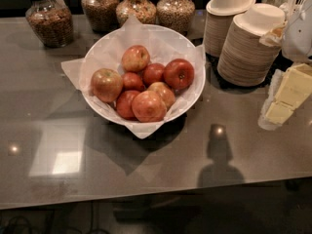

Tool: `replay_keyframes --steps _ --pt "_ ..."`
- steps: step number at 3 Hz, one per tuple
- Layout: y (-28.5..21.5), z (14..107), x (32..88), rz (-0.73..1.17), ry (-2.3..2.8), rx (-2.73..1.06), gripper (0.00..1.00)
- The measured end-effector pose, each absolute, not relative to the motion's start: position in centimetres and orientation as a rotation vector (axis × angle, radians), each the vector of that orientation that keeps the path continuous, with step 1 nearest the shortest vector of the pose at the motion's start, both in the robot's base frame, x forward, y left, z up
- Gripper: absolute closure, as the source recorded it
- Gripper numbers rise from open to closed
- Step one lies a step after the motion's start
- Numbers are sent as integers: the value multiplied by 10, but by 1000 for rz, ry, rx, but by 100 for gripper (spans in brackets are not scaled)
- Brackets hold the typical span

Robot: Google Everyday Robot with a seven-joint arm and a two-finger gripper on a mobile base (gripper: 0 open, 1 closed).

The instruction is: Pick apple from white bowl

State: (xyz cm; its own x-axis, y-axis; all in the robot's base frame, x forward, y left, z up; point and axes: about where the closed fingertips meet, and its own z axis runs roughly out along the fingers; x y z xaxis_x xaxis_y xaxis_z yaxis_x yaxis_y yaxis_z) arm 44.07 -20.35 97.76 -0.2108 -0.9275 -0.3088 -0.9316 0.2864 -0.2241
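Camera view: a white bowl (193,99) lined with crumpled paper sits on a dark glossy counter (97,169), heaped with apples. The apple (148,106), red with orange mottling, lies at the front, uncovered, pressed against its neighbours. Glass jars (48,21) stand behind and stacked beige disposable bowls (248,48) to the right. The gripper (287,94) is at the right edge, well apart from the bowl; it is open.

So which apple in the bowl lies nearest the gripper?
The deep red apple on the white bowl's right side; the gripper is at the right edge, the other apples farther left.
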Motion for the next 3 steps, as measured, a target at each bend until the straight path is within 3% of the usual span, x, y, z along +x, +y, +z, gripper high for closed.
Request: replay_keyframes --steps 2,3 --pt "-170 960 451 478 2026 -1568 0" --pt "-170 960 451 478 2026 -1568 0"
